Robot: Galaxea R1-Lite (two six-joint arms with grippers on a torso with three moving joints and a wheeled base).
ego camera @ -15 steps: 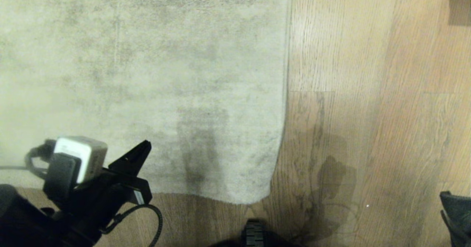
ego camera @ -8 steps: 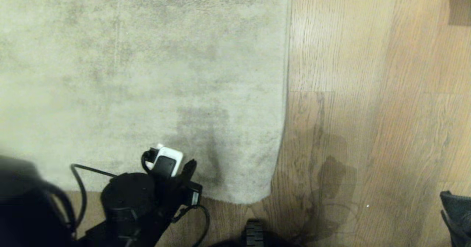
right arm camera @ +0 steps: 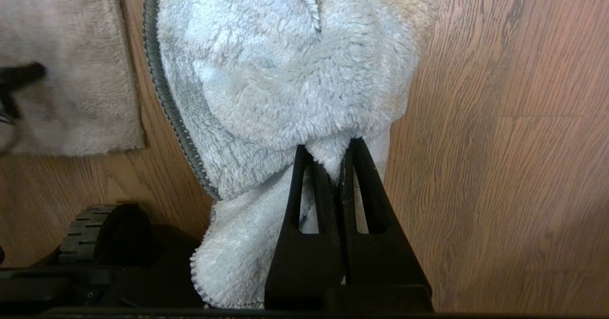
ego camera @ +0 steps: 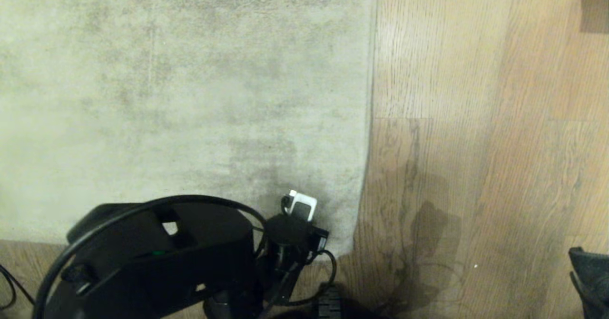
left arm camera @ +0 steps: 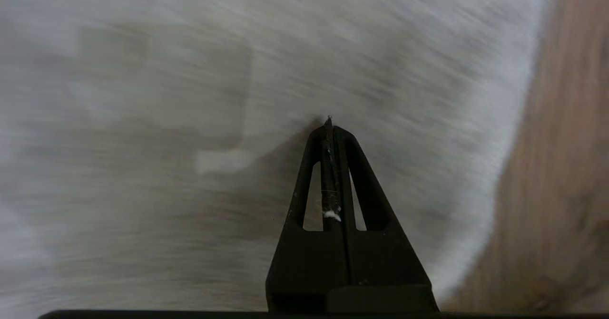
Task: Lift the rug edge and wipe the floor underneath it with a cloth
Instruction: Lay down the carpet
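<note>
Risk: left gripper (left arm camera: pixel 328 121) over rug edge (ego camera: pixel 354 243) near corner, fingers closed, nothing held, may skid on pile without opening. Right gripper (right arm camera: pixel 338 159) clamps cloth (right arm camera: pixel 285 72), hanging above floor (right arm camera: pixel 499 119); could snag.

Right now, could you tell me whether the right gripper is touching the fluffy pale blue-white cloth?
Touching. In the right wrist view, the right gripper has its black fingers shut on a fold of the cloth, which hangs above the wooden floor.

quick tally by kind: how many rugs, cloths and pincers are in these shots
rugs: 1, the rug
cloths: 1, the cloth, clamped in the right pincer
pincers: 2, counting the left pincer, shut above the rug
total: 4
</note>
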